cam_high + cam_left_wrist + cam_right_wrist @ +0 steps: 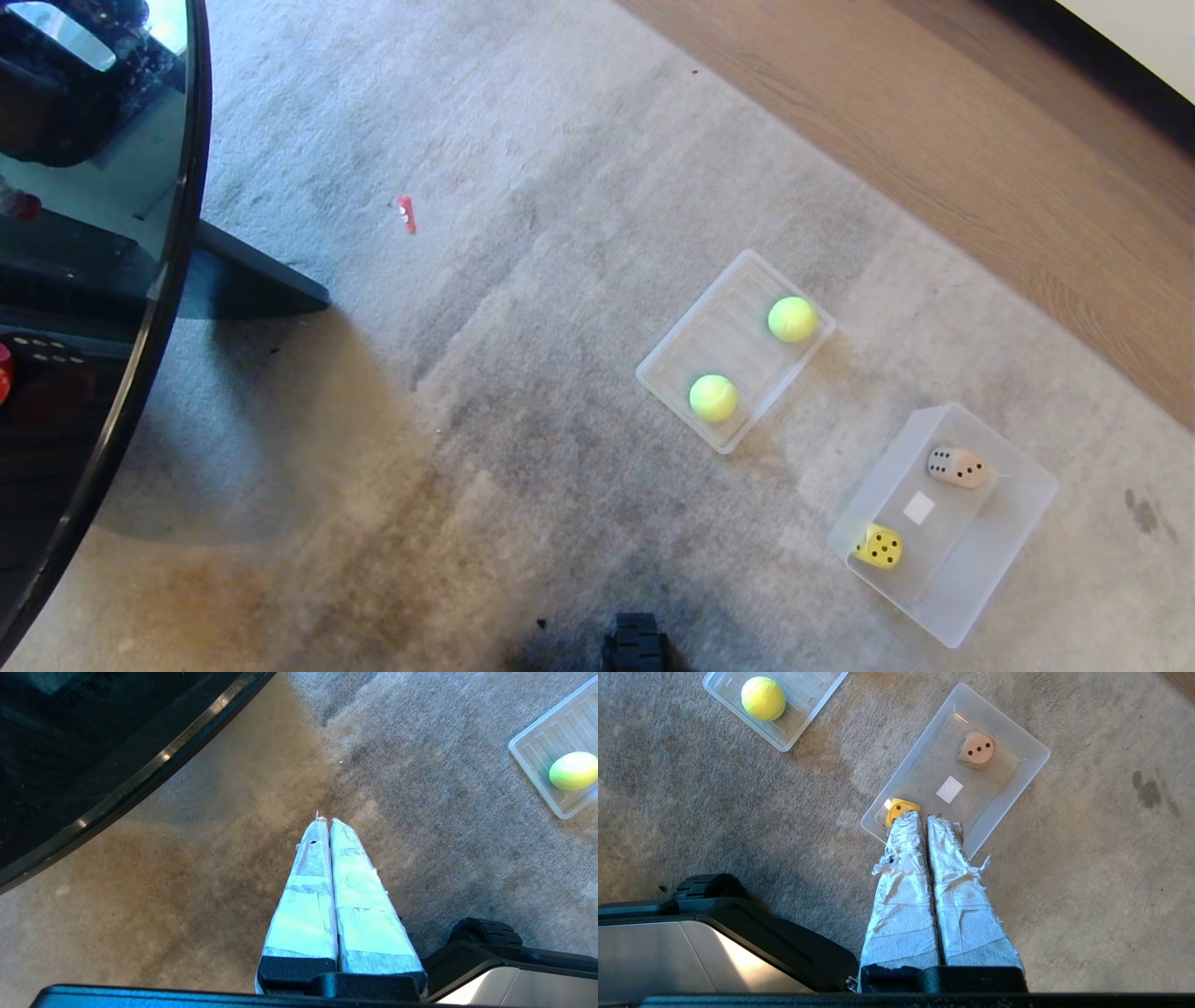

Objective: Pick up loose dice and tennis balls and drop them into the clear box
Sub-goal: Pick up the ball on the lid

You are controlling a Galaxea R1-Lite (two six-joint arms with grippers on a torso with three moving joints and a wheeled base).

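Note:
The clear box [1013, 532] stands on the carpet at the right, holding a yellow die [879, 547] and a tan die [956, 467]. Two tennis balls [793, 319] [713, 398] lie in a flat ridged clear tray [672, 359] left of the box. Neither gripper shows in the head view. My right gripper [925, 817] is shut and empty, hanging above the box's near edge [971, 844] beside the yellow die [899, 808]; the tan die [976, 750] lies farther in. My left gripper [326, 822] is shut and empty over bare carpet, one tennis ball [573, 770] far off to its side.
A round black glass table [177, 233] with a dark foot [252, 275] fills the left. A small red scrap [406, 214] lies on the carpet. Wooden floor [980, 168] runs along the far right. The robot's black base [637, 644] shows at the bottom edge.

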